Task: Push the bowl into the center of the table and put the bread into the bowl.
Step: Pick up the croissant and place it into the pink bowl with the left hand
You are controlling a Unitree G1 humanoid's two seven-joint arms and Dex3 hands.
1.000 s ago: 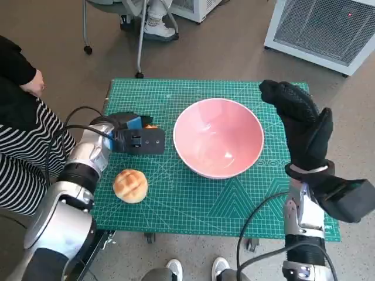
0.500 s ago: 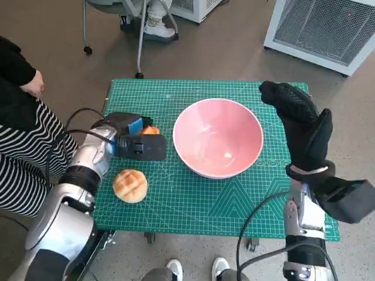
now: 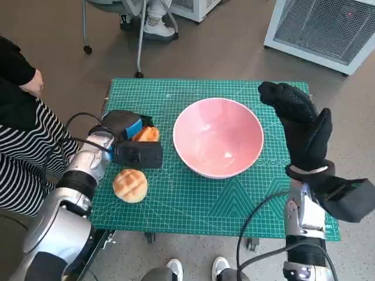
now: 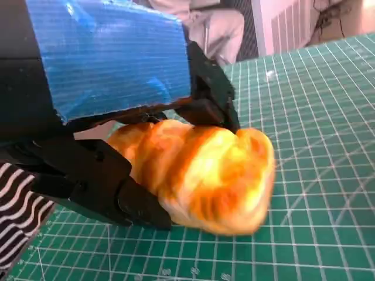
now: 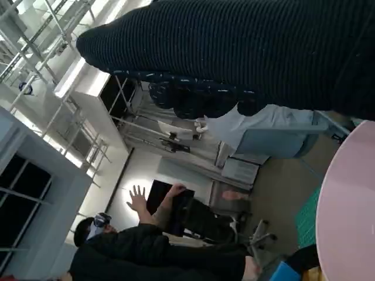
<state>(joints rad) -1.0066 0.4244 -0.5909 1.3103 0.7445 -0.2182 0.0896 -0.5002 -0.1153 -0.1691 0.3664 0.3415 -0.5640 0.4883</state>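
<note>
The pink bowl [image 3: 218,137] stands empty near the middle of the green cutting mat [image 3: 234,202]; its rim [image 5: 351,205] shows in the right wrist view too. My left hand [image 3: 124,124] grips an orange-brown croissant [image 3: 147,134] left of the bowl. The left wrist view shows that croissant [image 4: 205,175] pinched between the black fingers [image 4: 211,96], just above the mat. A round bun [image 3: 130,185] lies on the mat nearer the front left edge. My gloved right hand [image 3: 302,126] is raised, fingers extended, beside the bowl's right rim and holds nothing.
A person in a black top and striped bottoms [image 3: 26,152] sits close to the table's left side. Chair legs [image 3: 140,50] and a white ventilated unit [image 3: 328,26] stand beyond the far edge. Shoes [image 3: 220,268] show below the front edge. A seated person [image 5: 176,208] appears in the right wrist view.
My left hand has shifted slightly toward the front edge with the croissant, which now shows more fully. The bowl, the bun and my right hand have stayed put.
</note>
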